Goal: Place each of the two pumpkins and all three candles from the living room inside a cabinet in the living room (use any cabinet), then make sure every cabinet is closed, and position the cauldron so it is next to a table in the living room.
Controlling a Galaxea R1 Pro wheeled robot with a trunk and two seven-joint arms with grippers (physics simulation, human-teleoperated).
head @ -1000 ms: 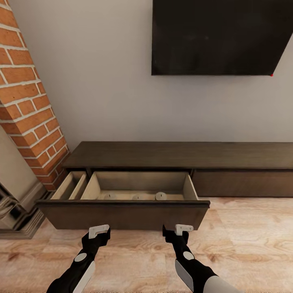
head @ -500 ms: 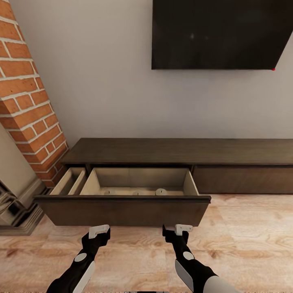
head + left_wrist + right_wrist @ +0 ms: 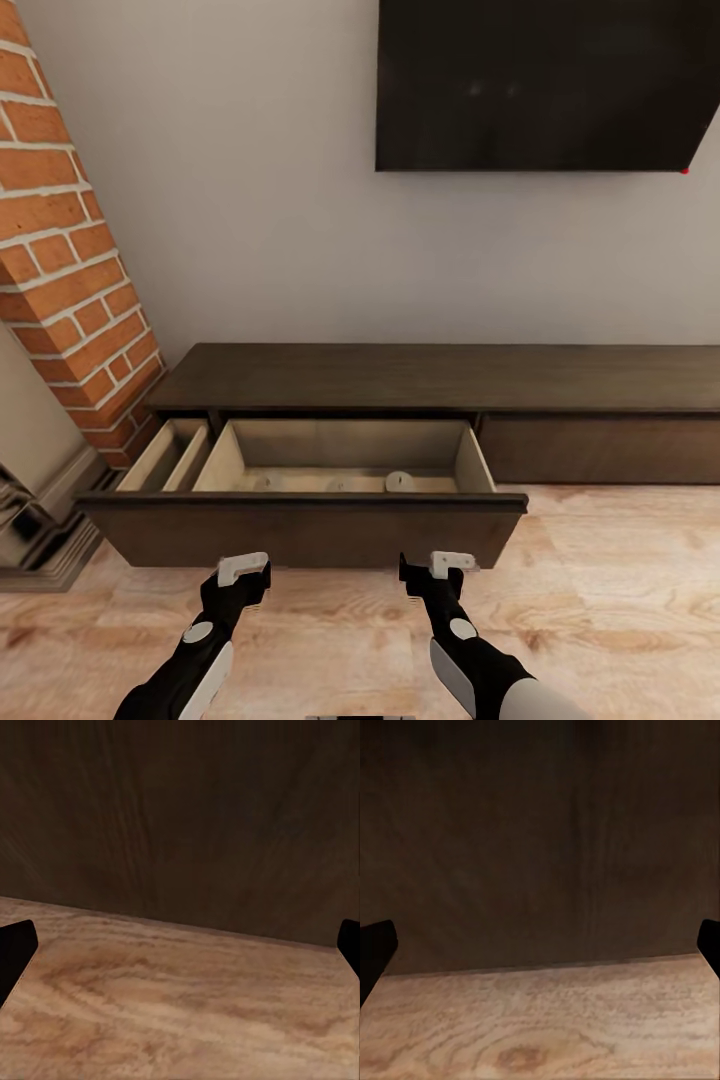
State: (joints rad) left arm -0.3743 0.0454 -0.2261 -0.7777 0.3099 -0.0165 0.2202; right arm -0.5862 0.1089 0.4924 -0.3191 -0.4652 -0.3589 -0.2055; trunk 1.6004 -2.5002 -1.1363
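Observation:
The long dark brown cabinet runs along the wall, and its left drawer stands pulled out, showing a pale interior. Three small beige candles sit in a row on the drawer floor, partly hidden behind the dark drawer front. My left gripper and right gripper hover low over the floor just short of that front, both open and empty. The left wrist view looks between the left gripper fingers at the dark drawer front. The right gripper faces the same panel. The pumpkins and cauldron are out of view.
A red brick column and a pale fireplace surround stand at the left, close to the open drawer's end. A black TV hangs on the wall above. Light wooden floor stretches to the right.
The whole view has shifted slightly, so the camera moved. The drawer stays open with the candles inside, and both grippers keep their pose, open.

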